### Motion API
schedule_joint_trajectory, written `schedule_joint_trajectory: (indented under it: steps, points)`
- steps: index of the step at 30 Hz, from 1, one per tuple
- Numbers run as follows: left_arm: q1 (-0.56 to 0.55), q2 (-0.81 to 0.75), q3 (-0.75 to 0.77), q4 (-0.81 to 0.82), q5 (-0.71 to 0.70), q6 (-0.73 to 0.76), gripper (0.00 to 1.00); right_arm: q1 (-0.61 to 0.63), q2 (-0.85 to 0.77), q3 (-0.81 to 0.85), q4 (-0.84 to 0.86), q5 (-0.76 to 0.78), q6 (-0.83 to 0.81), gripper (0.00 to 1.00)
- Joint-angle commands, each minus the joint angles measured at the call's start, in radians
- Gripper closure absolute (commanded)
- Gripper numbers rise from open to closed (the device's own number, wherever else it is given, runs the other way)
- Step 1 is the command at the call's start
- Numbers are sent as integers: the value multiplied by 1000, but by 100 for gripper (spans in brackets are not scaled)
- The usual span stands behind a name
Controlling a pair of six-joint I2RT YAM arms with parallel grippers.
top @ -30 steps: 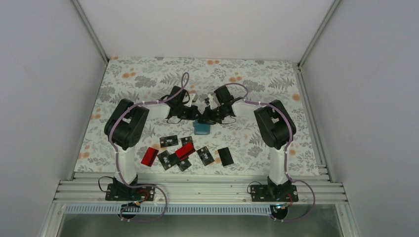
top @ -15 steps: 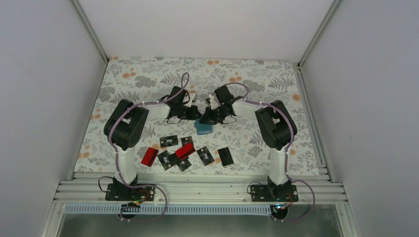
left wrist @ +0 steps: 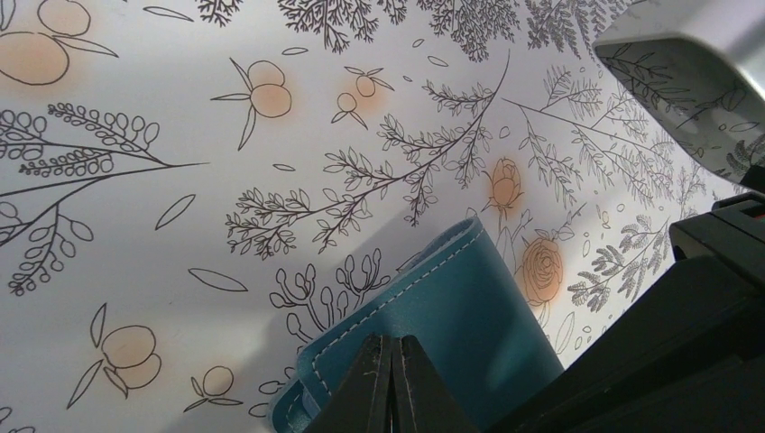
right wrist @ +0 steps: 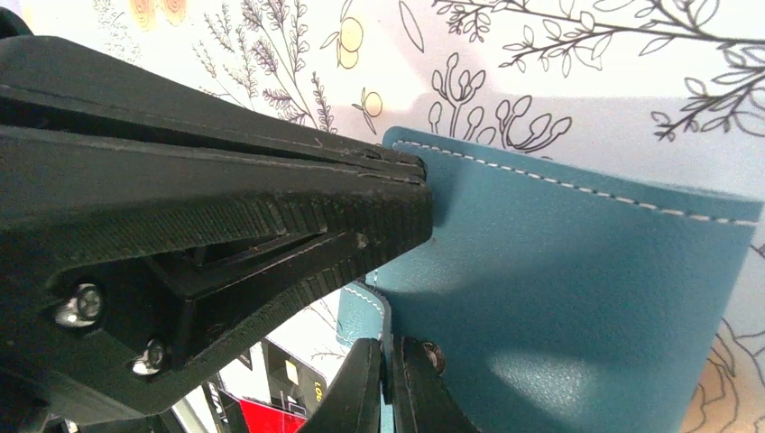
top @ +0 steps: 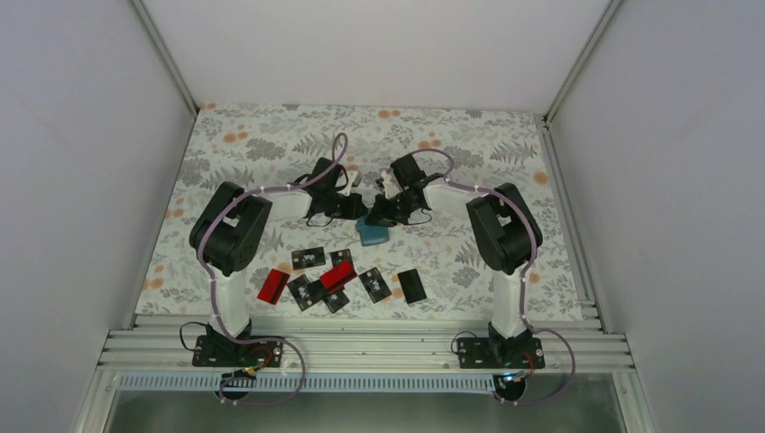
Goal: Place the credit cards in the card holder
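Card holder [top: 372, 232] sits mid-table, just beyond the scattered cards [top: 329, 280], gripped by the right arm and pressed down by the left. The left gripper [left wrist: 394, 370] is pressing on top of it with shut fingertips, and the right gripper [right wrist: 388, 379] is clamped on a flap edge close beside it. Since a second ago the holder has only twisted slightly as the right arm edged in; looks like they're working the fold open, not there yet. Cards haven't budged on the table [top: 271, 144], so none are in.
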Motion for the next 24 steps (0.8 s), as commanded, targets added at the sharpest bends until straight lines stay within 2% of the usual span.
schedule_joint_trajectory:
  steps: [1,24]
  points:
    - [2,17,-29,-80,-103,19,98,-6,-19,23,-34,54,-19,95]
    - [-18,26,-3,-103,-145,21,98,-17,-44,49,-81,36,-35,95]
